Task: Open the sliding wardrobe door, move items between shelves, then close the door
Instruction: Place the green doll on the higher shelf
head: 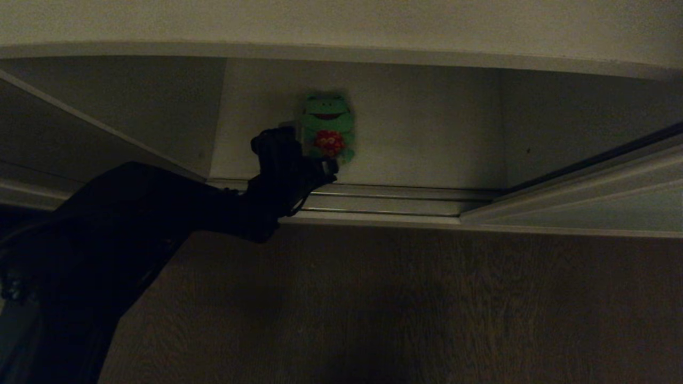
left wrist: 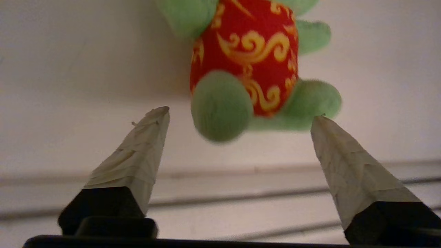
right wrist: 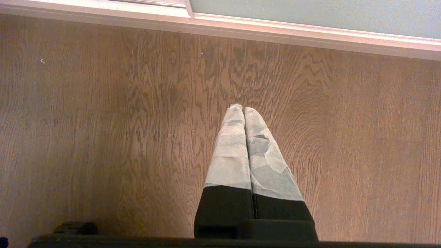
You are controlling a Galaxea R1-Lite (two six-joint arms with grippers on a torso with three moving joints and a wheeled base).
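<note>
A green frog plush [head: 326, 125] with a red patterned belly rests on the white shelf [head: 427, 138] inside the wardrobe. My left gripper [head: 320, 166] reaches in over the door tracks and sits just in front of the frog. In the left wrist view the frog [left wrist: 248, 51] lies just past my left gripper [left wrist: 241, 113], which is open, its taped fingertips [left wrist: 151, 137] wide apart and gripping nothing. One tip is right at the frog's foot. The pale grey-green sliding wardrobe door [head: 587, 208] stands slid to the right. My right gripper [right wrist: 244, 109] is shut and empty over the wooden floor.
Metal door tracks [head: 384, 200] run along the wardrobe's front edge. A higher white shelf edge [head: 320, 50] overhangs the opening. White side walls [head: 133, 117] close in the compartment. Brown wood-grain floor [head: 400, 304] lies in front. The door's lower frame [right wrist: 310, 34] shows in the right wrist view.
</note>
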